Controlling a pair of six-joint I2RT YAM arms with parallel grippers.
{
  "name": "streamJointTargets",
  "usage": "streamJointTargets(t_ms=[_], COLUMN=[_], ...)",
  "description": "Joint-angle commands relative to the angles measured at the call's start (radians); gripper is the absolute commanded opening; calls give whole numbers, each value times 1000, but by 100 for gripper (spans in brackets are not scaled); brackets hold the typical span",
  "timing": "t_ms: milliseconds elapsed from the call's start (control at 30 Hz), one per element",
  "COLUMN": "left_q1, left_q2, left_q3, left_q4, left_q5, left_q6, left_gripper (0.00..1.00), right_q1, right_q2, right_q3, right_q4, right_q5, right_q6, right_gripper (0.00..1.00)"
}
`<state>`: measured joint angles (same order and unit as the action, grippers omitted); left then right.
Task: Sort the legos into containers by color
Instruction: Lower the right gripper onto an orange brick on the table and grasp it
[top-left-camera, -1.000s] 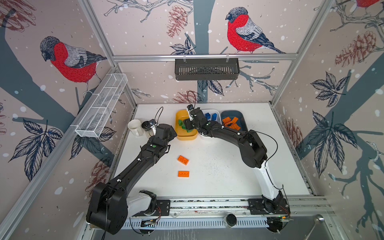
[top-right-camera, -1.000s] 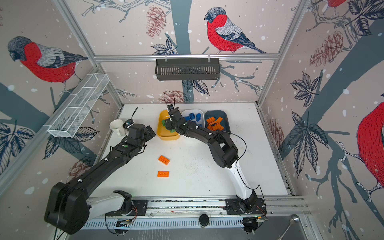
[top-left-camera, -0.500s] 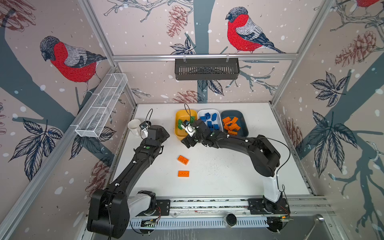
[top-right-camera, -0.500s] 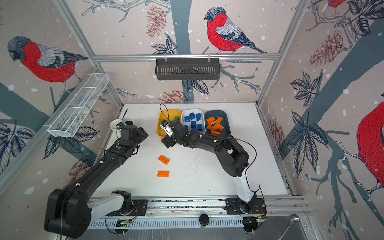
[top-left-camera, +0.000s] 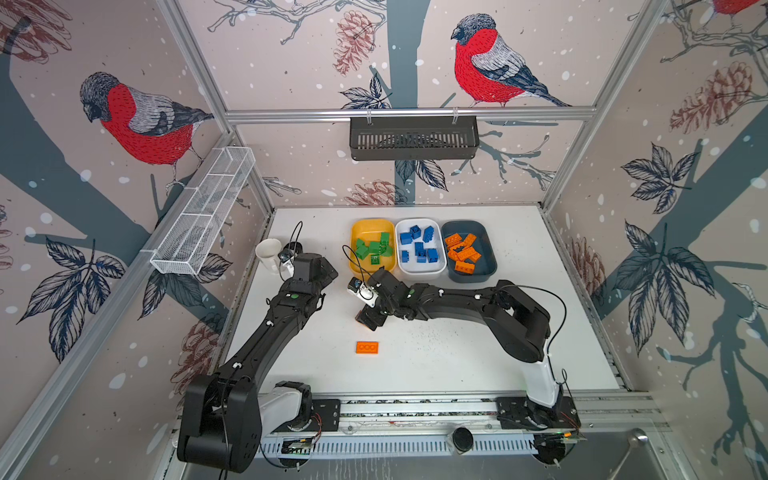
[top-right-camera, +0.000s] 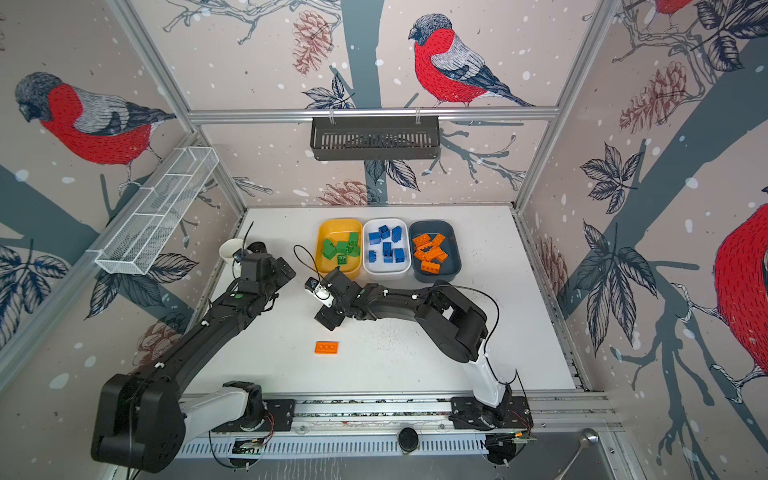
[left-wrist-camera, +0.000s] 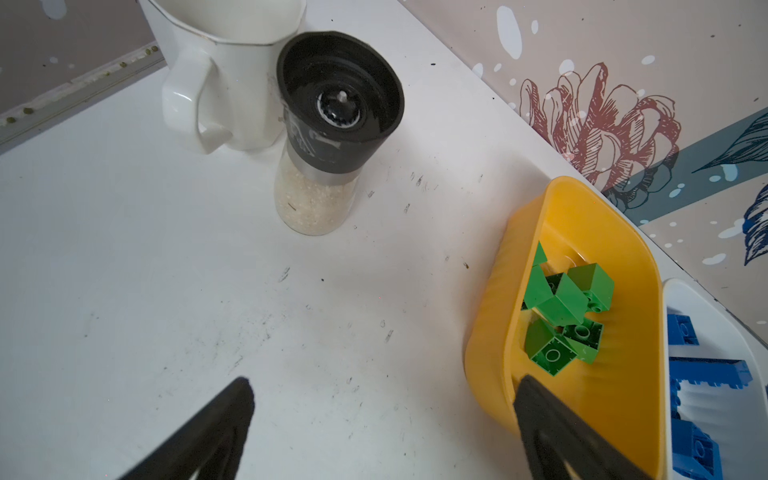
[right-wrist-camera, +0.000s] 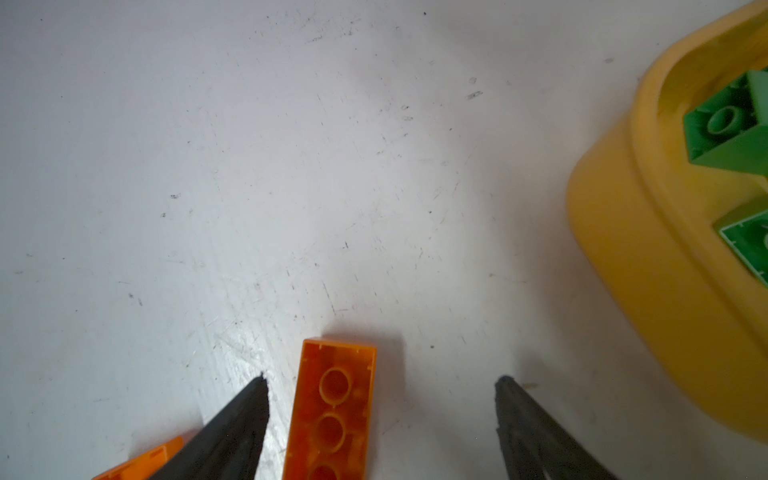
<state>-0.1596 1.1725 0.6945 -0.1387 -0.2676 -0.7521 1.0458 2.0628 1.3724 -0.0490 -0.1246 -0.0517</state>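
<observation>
One white tabletop (top-left-camera: 436, 365). Three shallow rounded plastic tubs in a row at its far side: yellow tub (top-left-camera: 356, 232) with green studded bricks (top-left-camera: 372, 249), white tub (top-left-camera: 419, 272) with blue bricks (top-left-camera: 419, 247), dark teal tub (top-left-camera: 486, 272) with flat orange bricks (top-left-camera: 461, 251).

Left gripper (left-wrist-camera: 384, 382): spread wide, empty, near the white ceramic mug (left-wrist-camera: 224, 79) and black-capped glass grinder (left-wrist-camera: 328, 137).

Right gripper (right-wrist-camera: 382, 380): fingers apart, straddling a flat orange brick (right-wrist-camera: 332, 415) that lies underside up on the table. My top views hide it.

A second orange brick (top-left-camera: 367, 347) lies loose nearby.

An orange corner (right-wrist-camera: 141, 461) is cut off at the wrist frame's edge.
</observation>
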Motion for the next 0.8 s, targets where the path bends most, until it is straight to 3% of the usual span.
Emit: streamJointTargets(t_ms=[0, 233, 400, 767], left_q1=[3, 7, 8, 8], left_q2=[10, 13, 13, 16], left_q3=[4, 8, 3, -6], left_q4=[39, 37, 34, 43], left_q5=[21, 23, 22, 72], left_q6=[-10, -1, -1, 5], left_gripper=[98, 98, 98, 98], right_q1=[13, 41, 52, 42], right_q2=[21, 64, 89, 80], right_q3=[20, 51, 63, 60], right_q4=[-18, -69, -71, -100], right_q5=[9, 20, 91, 70], right_q6=[-2, -29, -22, -41], right_gripper=[84, 76, 67, 36])
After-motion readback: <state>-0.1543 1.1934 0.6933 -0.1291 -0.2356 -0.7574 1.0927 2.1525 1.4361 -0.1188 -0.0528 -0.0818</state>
